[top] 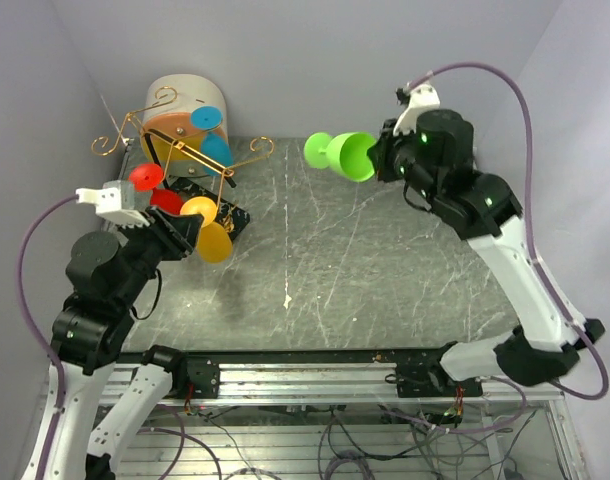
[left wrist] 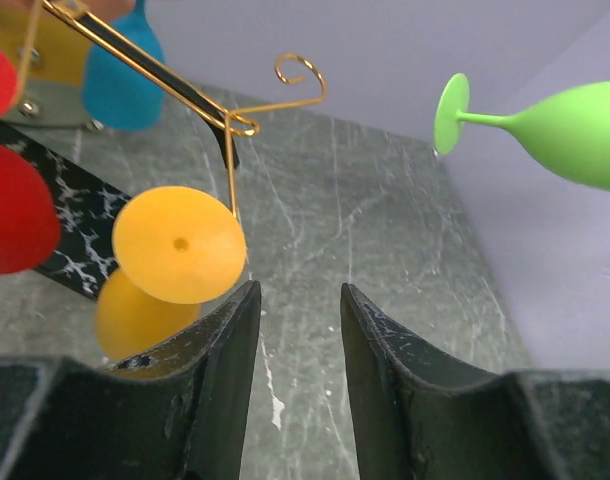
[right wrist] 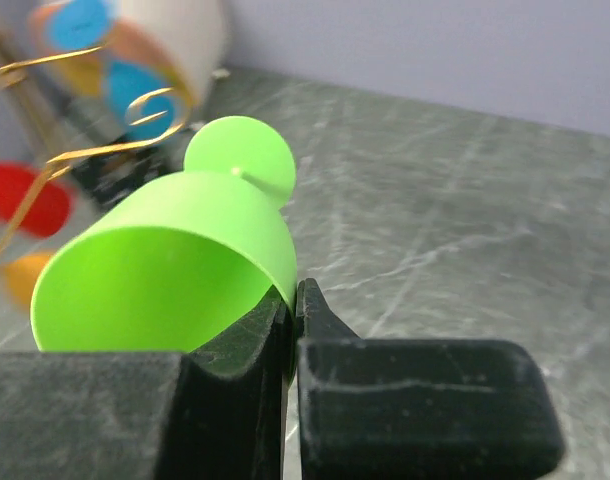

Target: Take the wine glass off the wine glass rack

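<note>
The gold wire wine glass rack (top: 175, 140) stands on its black speckled base (top: 220, 213) at the far left. Orange (top: 207, 228), red (top: 150, 185) and blue (top: 213, 135) glasses hang on it. My right gripper (top: 381, 158) is shut on the rim of a green wine glass (top: 343, 153), held sideways in the air right of the rack, foot toward the rack. In the right wrist view the green glass (right wrist: 175, 260) has its wall pinched between my fingers. My left gripper (left wrist: 295, 300) is open and empty, close beside the orange glass (left wrist: 178, 243).
A cream drum with an orange face (top: 180, 100) stands behind the rack against the back wall. Grey walls close in on the left, back and right. The grey marbled table (top: 365, 270) stretches between the arms.
</note>
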Available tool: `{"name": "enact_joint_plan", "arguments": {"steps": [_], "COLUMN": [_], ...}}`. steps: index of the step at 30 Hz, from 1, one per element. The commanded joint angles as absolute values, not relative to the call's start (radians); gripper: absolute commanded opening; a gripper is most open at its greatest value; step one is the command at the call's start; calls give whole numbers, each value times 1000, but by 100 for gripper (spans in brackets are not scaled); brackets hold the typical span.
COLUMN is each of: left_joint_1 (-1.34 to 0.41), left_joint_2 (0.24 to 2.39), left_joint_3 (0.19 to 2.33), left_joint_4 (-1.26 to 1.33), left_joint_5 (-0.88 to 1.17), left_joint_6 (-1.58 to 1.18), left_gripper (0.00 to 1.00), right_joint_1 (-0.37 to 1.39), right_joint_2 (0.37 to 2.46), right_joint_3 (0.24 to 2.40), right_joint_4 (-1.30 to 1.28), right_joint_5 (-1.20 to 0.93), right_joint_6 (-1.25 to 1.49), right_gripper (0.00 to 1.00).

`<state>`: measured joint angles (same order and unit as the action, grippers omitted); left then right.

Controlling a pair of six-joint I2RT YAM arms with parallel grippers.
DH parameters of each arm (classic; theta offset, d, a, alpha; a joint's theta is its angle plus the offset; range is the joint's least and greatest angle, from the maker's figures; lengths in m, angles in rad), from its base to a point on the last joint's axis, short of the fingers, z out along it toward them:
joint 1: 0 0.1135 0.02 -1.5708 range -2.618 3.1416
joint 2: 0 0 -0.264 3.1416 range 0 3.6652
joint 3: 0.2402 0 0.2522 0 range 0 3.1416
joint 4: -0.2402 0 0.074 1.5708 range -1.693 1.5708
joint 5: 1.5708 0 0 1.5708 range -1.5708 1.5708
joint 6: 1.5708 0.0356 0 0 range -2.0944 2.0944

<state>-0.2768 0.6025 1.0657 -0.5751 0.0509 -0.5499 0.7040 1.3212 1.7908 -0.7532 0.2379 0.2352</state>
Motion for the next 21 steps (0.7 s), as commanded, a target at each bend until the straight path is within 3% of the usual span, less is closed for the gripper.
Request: {"name": "enact_joint_plan", "arguments": {"steps": [1, 7, 14, 21], "left_joint_1": [-279, -279, -279, -279], "left_joint_2": [530, 464, 377, 307], "left_joint_3": [1083, 1084, 980, 850], "left_joint_4": [-548, -577, -608, -596], "left_joint_5": [-48, -159, -347, -388], "left_joint_6": [-444, -359, -295, -297], "left_gripper": [48, 47, 46, 45], "right_joint_1": [558, 299, 183, 140], "right_joint_2": [1494, 1727, 1854, 1947], "right_joint_3": [1868, 1958, 1940, 1893], "right_joint_4": [-847, -889, -897, -901], "right_joint_5": [340, 165, 150, 92], "right_joint_6": [278, 368, 397, 373], "right_gripper": [0, 0, 0, 0]}}
